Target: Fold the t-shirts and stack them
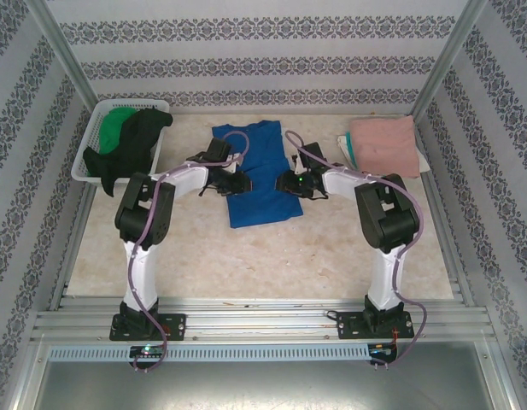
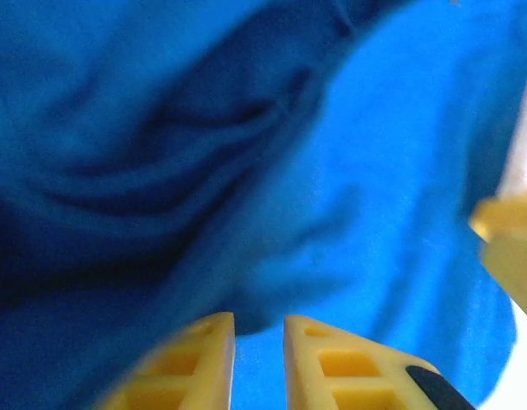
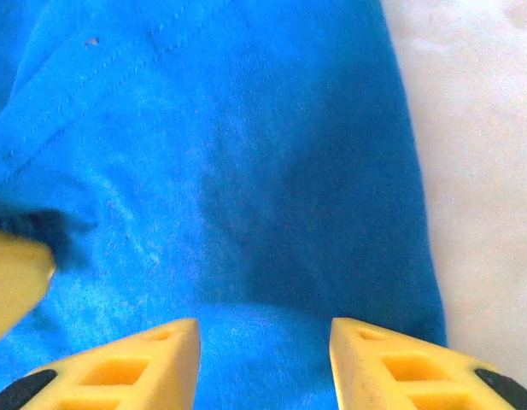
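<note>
We look down on a pale, marbled surface (image 1: 263,265) boxed in by walls (image 1: 263,51) papered in bands of dark floral pattern, with metal posts (image 1: 447,60) at the corners and slotted rails (image 1: 263,320) along the near edge. The blue t-shirt (image 1: 261,205) lies at the middle of the surface as a long strip. Its long axis runs away from the arm bases, the near end leaning slightly right; we cannot tell which end holds the collar.

The left hand (image 1: 239,184) sits at the strip's left edge. Its fingers are narrowly apart over bunched cloth, and we cannot tell whether they pinch it. The right hand (image 1: 289,182) is at the right edge, jaws apart above flat cloth.

A white basket (image 1: 85,145) at the far left holds a black shirt (image 1: 135,145) and a green shirt (image 1: 116,124). A pink shirt (image 1: 384,143) lies folded at the far right.
</note>
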`<act>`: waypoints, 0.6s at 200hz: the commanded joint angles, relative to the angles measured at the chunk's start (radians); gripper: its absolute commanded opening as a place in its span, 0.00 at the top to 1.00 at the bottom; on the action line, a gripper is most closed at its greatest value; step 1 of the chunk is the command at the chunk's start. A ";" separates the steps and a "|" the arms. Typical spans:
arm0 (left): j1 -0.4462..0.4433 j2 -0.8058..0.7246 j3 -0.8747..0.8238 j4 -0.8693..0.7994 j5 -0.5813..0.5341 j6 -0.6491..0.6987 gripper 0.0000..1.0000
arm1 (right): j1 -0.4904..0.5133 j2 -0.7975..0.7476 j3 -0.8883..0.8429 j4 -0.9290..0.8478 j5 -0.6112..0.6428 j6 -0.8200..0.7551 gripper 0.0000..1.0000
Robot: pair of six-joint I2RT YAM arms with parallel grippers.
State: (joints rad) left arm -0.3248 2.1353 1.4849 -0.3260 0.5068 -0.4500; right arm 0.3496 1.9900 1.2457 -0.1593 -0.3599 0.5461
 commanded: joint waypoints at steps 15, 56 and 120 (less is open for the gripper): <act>0.024 0.059 0.114 -0.074 -0.050 0.052 0.76 | 0.024 -0.116 -0.088 0.018 0.022 -0.007 0.54; 0.044 0.110 0.144 -0.103 -0.079 0.060 0.76 | 0.071 -0.200 -0.144 -0.028 0.032 -0.058 0.50; 0.050 -0.046 0.064 -0.056 -0.056 0.053 0.59 | 0.100 -0.113 -0.204 0.019 0.055 -0.039 0.51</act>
State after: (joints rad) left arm -0.2924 2.1956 1.6005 -0.3706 0.4694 -0.4175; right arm 0.4431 1.8236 1.0695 -0.1623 -0.3176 0.5056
